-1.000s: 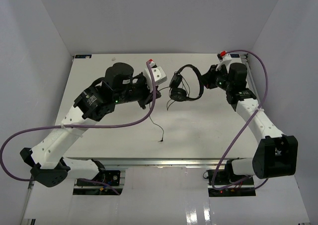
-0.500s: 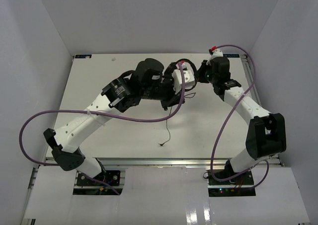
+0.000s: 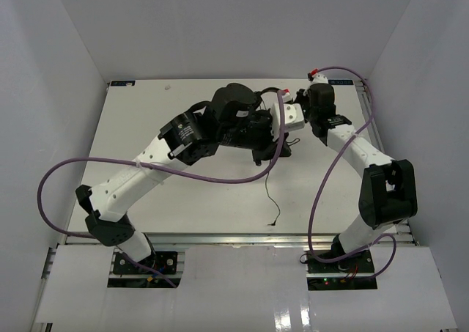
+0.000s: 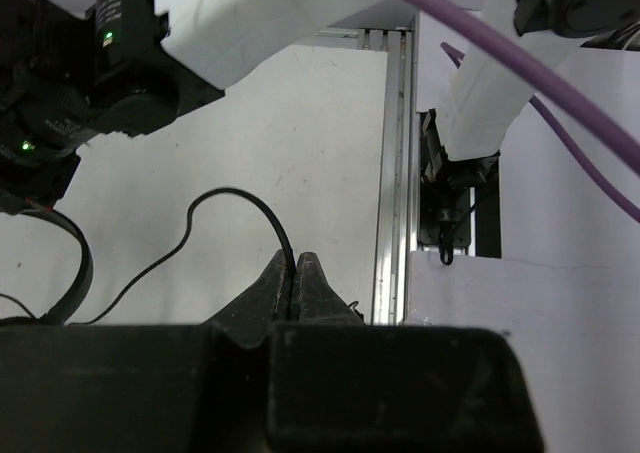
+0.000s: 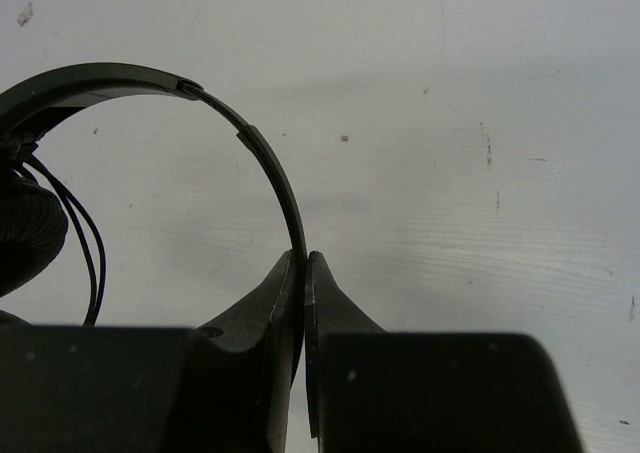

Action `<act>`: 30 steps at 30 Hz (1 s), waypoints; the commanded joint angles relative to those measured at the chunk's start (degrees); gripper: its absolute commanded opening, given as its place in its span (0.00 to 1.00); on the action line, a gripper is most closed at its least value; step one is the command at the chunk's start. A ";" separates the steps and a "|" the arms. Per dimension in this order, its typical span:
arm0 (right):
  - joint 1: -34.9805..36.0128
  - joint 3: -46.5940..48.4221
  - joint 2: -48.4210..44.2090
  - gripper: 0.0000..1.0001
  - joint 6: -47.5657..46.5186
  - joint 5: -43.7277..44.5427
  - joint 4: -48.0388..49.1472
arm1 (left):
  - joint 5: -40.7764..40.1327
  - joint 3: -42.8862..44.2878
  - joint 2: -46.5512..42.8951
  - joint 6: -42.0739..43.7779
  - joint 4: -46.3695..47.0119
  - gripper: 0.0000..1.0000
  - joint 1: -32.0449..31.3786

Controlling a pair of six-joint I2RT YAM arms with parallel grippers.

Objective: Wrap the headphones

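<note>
The headphones are small and black. In the right wrist view their curved headband [image 5: 140,75] arcs up and left from my right gripper [image 5: 304,265], which is shut on it. One padded earcup [image 5: 22,235] shows at the left edge, with thin cord strands [image 5: 90,243] beside it. In the left wrist view my left gripper [image 4: 296,275] is shut on the thin black cord [image 4: 232,194], which loops up and left. In the top view the left arm covers most of the headphones. The cord [image 3: 270,185] hangs toward the front and ends in the plug [image 3: 272,221].
Purple robot cables [image 3: 139,172] loop over the table's left and along the right arm [image 3: 352,145]. An aluminium rail [image 4: 395,173] edges the white table [image 3: 161,193]. White walls enclose three sides.
</note>
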 commanded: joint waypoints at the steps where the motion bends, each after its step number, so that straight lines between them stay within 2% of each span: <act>1: 0.43 1.50 -0.14 0.08 -0.15 1.87 2.42 | 2.39 6.72 1.91 -1.05 -0.46 0.00 -1.76; 6: 0.43 -1.21 -0.40 0.08 -2.85 3.26 3.13 | 1.12 11.59 2.42 -0.92 -0.49 0.00 -1.95; 18: 0.43 -2.01 1.97 0.08 -5.97 4.82 2.37 | 0.98 16.07 2.19 -1.28 -0.23 0.00 -2.04; 25: 0.43 -5.15 1.27 0.08 -8.79 2.63 2.93 | -5.09 18.79 1.37 1.46 -1.36 0.00 -2.04; 30: 0.43 -7.81 -0.83 0.08 -16.88 -4.54 5.08 | -11.79 19.93 0.74 4.44 -2.20 0.00 -2.04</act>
